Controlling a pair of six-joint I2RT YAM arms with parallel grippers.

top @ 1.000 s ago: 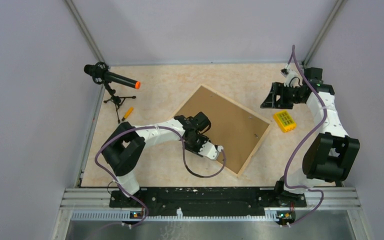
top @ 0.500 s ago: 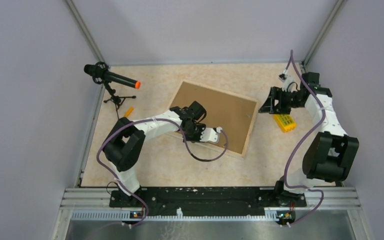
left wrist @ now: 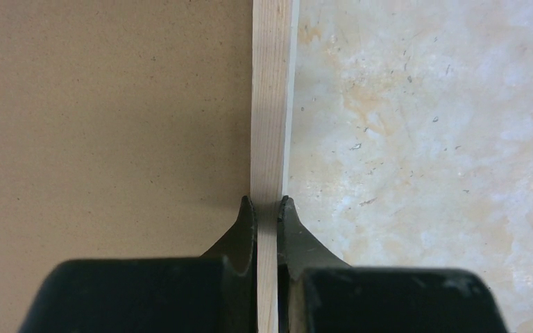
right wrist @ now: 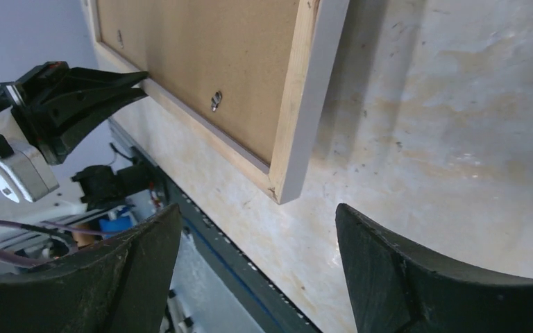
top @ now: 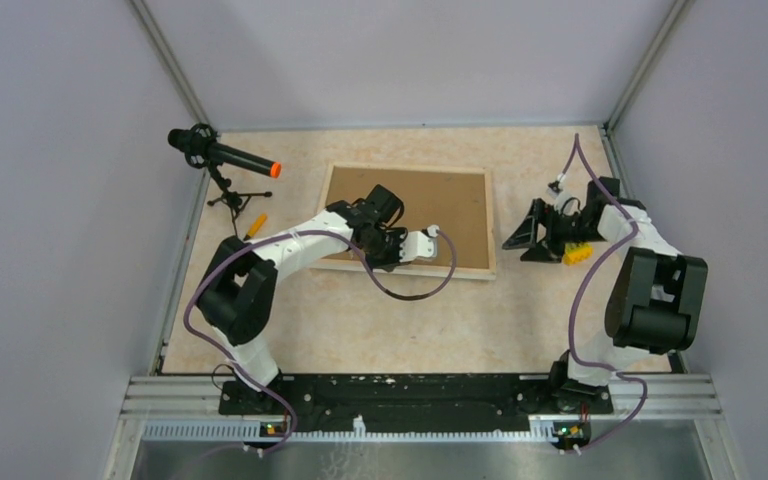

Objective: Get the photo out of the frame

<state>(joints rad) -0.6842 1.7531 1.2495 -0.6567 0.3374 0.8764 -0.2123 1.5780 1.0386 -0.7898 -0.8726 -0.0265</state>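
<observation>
No legible text, label, brand or number in any view — frame [top: 430,205] back at the left gripper [left wrist: 267,205] plain brown board, yellow block [top: 578,253] behind the right gripper [top: 518,245] too small to read

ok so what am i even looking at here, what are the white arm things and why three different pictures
These are two robot arms bolted at the near edge of a table. Each one ends in a two-finger gripper. The wide picture comes from a fixed camera above and behind the arms. The other two come from small cameras on the wrists, so each shows that arm's own black fingers. On the table lies a picture frame, face down, so only brown board and pale wood edges show. The left gripper is pinching the frame's wood edge. The right gripper is open and empty, near the frame's corner. Also there are a microphone on a small tripod and a yellow block by the right arm.
</observation>
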